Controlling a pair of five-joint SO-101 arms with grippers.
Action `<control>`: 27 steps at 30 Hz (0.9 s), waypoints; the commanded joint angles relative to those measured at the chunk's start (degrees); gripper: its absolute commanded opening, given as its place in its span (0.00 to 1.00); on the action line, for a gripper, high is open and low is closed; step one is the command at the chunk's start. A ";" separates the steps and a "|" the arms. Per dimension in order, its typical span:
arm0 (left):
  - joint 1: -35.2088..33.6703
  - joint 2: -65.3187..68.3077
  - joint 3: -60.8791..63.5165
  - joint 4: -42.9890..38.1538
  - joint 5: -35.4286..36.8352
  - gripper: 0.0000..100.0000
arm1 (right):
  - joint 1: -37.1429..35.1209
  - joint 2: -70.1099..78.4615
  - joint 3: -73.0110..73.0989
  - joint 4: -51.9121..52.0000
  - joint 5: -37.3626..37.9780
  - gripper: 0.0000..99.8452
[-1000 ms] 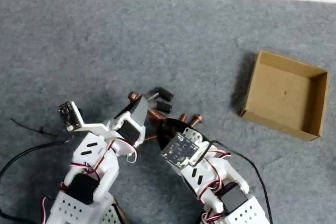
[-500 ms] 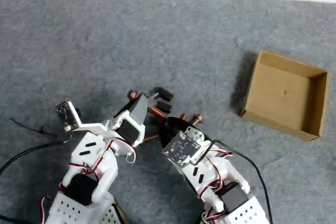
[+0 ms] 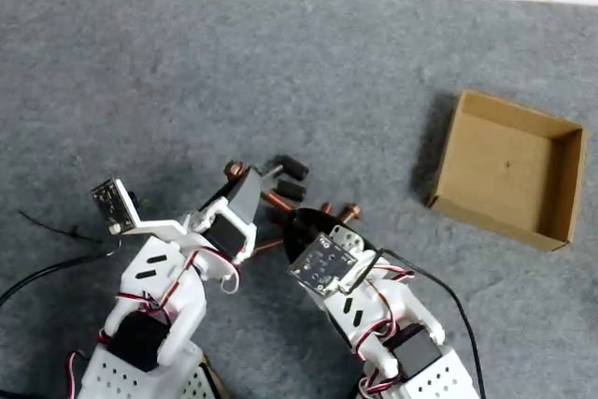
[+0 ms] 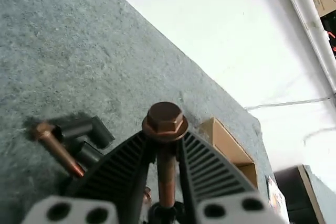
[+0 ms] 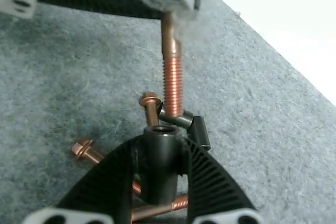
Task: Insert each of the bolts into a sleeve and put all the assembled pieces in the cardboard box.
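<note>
L tool [image 4: 166,139] clamps bolt [image 4: 165,120], R tool [image 5: 160,142] grips sleeve [image 5: 159,158] upright; threaded tip just off sleeve mouth, so centre it, match axes, feed slow w/o cocking.

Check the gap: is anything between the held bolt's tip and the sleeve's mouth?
Nothing visible. The bolt in the left end effector hangs with its threaded tip near the open mouth of the sleeve in the right end effector; loose bolts lie on the mat beyond.
</note>
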 commanded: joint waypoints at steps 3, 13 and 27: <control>6.55 -0.84 -2.15 2.29 -1.76 0.00 | 1.10 -0.92 5.32 -1.98 1.32 0.00; 5.41 -0.84 -1.19 2.29 -2.02 0.00 | 1.71 -1.01 5.32 -1.98 2.90 0.00; 7.43 -0.84 3.82 2.11 -5.01 0.00 | 1.45 -1.10 5.32 -1.98 -0.88 0.00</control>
